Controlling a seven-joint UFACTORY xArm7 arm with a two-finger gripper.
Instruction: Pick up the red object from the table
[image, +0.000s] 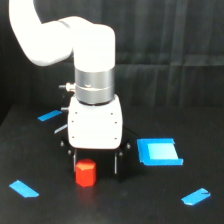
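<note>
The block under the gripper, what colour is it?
Red-orange; the block shows only in the exterior view.

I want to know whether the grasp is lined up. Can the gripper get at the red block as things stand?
Probably yes. The gripper is open, its dark fingers above the red block, which stands on the black table. Nothing lies between them; the blue pieces sit well apart.

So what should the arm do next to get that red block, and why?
Probably lower the open tool. The red object seems to sit on the table below its open dark fingers, though nearer the exterior view's left one, so a small sideways centering may help first.
</note>
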